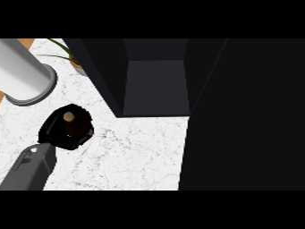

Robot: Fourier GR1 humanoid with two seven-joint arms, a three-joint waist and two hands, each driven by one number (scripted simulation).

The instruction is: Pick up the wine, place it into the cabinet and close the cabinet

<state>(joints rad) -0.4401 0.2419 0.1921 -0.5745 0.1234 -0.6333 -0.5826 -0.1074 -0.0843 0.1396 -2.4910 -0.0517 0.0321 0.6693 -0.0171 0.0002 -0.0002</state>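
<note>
I note my left hand [59,132] curled round the upright wine [69,118], the open cabinet [153,87] lying ahead and rightward.

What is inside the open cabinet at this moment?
The open cabinet shows only a bare grey floor and dark walls; no bottle stands in it. Its deeper corners are too dark to judge. The wine is outside on the counter, with the left hand curled round it.
</note>
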